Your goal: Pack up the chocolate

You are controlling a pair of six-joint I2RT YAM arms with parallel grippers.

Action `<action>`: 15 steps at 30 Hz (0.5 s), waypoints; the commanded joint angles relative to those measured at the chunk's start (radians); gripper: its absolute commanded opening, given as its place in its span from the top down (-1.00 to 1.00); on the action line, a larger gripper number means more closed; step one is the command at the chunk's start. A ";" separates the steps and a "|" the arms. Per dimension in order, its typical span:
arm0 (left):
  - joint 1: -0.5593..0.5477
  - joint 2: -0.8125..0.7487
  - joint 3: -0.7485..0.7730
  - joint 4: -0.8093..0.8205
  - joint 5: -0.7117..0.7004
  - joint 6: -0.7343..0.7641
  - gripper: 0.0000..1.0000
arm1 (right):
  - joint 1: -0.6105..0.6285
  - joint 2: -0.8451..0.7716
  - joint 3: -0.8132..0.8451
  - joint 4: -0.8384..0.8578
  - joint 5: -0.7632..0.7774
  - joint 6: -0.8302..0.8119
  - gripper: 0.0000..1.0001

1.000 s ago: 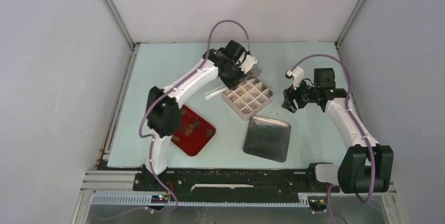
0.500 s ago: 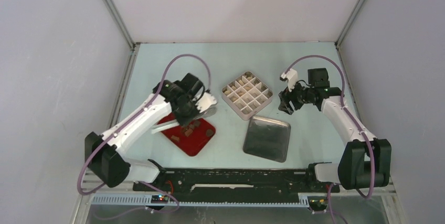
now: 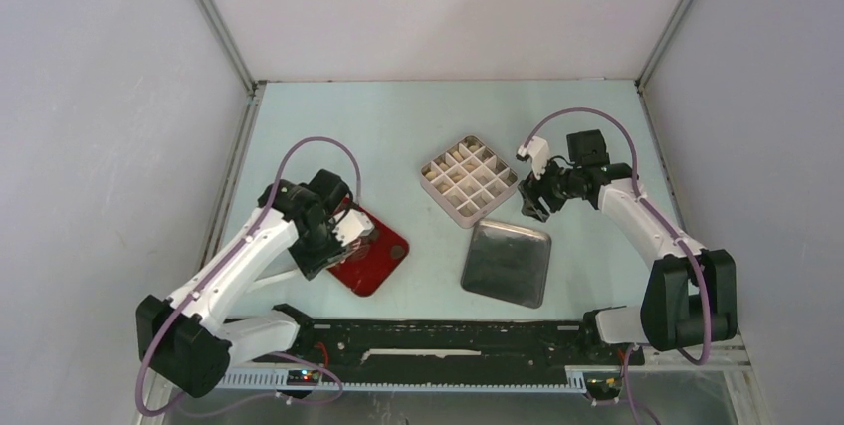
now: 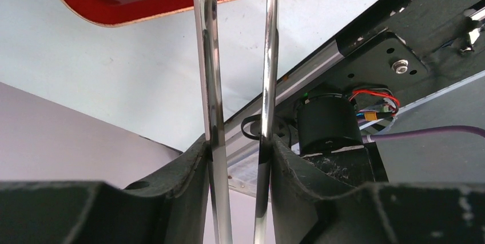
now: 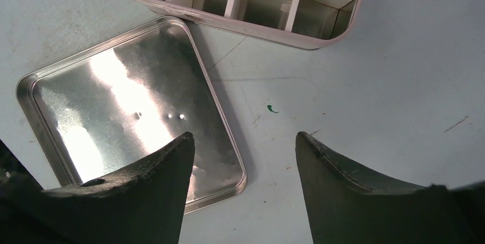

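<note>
The red tray (image 3: 383, 268) lies at the front left with a few dark brown chocolate pieces (image 3: 396, 247) on it. My left gripper (image 3: 336, 234) hovers over the tray's left part, shut on the metal tongs (image 4: 267, 55). In the left wrist view the gripper (image 4: 237, 147) squeezes both blades, whose tips reach the red tray's edge (image 4: 143, 4); what is between the tips is cut off. The white divided box (image 3: 468, 181) holds cream-coloured pieces (image 3: 460, 156) in some cells. My right gripper (image 3: 532, 201) is open and empty (image 5: 243, 141) above the table beside the box (image 5: 257, 4).
A square metal lid (image 3: 506, 263) lies upside down in front of the box, under my right gripper's left finger (image 5: 126, 112). The black base rail (image 3: 448, 340) runs along the near edge and shows in the left wrist view (image 4: 372, 55). Grey walls enclose the table.
My left arm swung from the divided box toward the near edge and left to the red tray, carrying the tongs. My right gripper shifted slightly left toward the box corner.
</note>
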 commanded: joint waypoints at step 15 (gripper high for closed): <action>0.041 0.086 -0.026 0.042 -0.028 -0.009 0.24 | 0.006 -0.009 0.024 -0.017 0.007 -0.025 -0.35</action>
